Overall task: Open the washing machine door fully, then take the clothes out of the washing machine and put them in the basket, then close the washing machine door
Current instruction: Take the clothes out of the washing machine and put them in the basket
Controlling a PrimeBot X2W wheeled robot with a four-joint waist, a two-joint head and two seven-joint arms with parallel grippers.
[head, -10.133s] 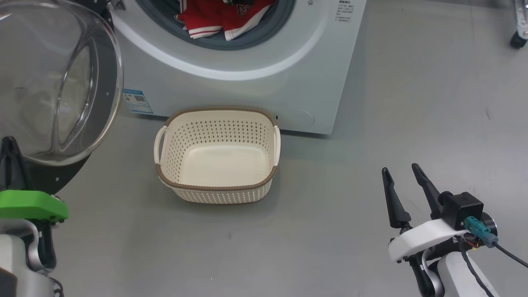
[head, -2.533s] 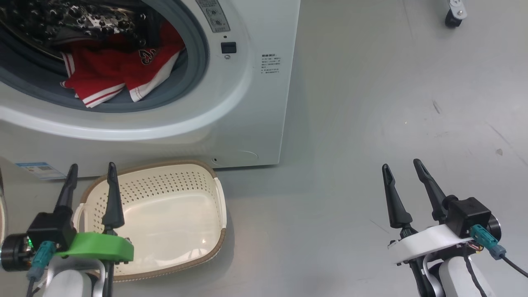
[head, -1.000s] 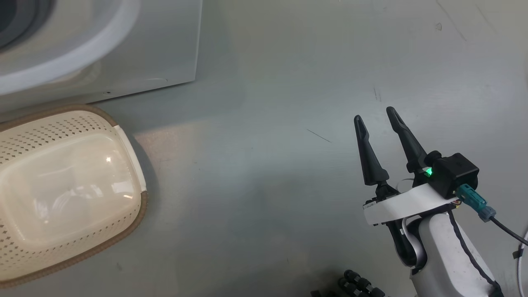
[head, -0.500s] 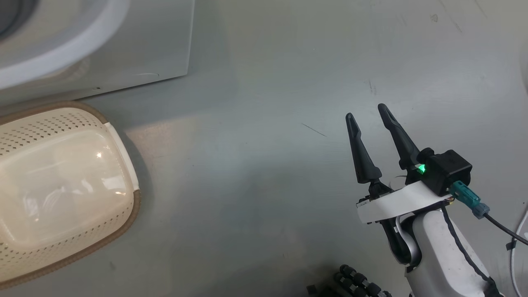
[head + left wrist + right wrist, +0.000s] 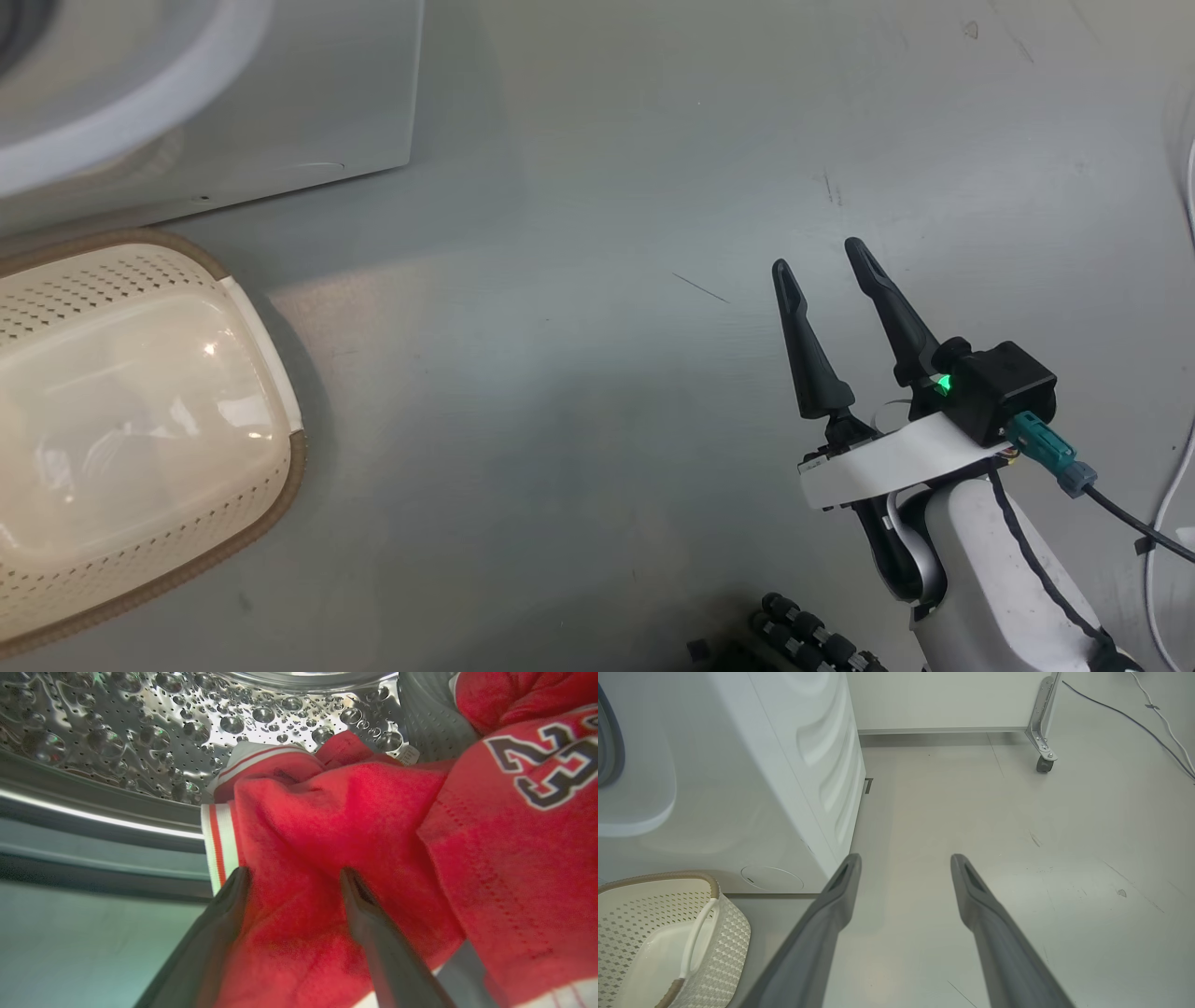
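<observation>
Clothes (image 5: pixel 350 826), left wrist view: red bunch lying in the drum (image 5: pixel 140 728) mouth, dead ahead of the left hand (image 5: pixel 295 871), cloth filling the gap between its fingers. Hand spread wide, clamped on nothing. Both tips are at the cloth; can't tell if they touch. Bunch has no clean long axis. It spills from upper right down toward the camera. White-and-red striped hem (image 5: pixel 217 844) runs up-down in this view, just beside the left-side finger. Jersey number 23 (image 5: pixel 546 770) sits at right, digits tilted.

Head view: right hand (image 5: pixel 819 256) spread wide, empty, over bare floor (image 5: pixel 579 420), fingers pointing up the view, leaning slightly left. Basket (image 5: pixel 297 462) at the left edge, well apart from that hand, near the washer (image 5: pixel 308 93) front corner.

Right wrist view: right hand wide, nothing between the fingers, aimed along the floor past the washer corner. Basket at lower left, near the washer front. Caster (image 5: pixel 1043 763) far back at right.
</observation>
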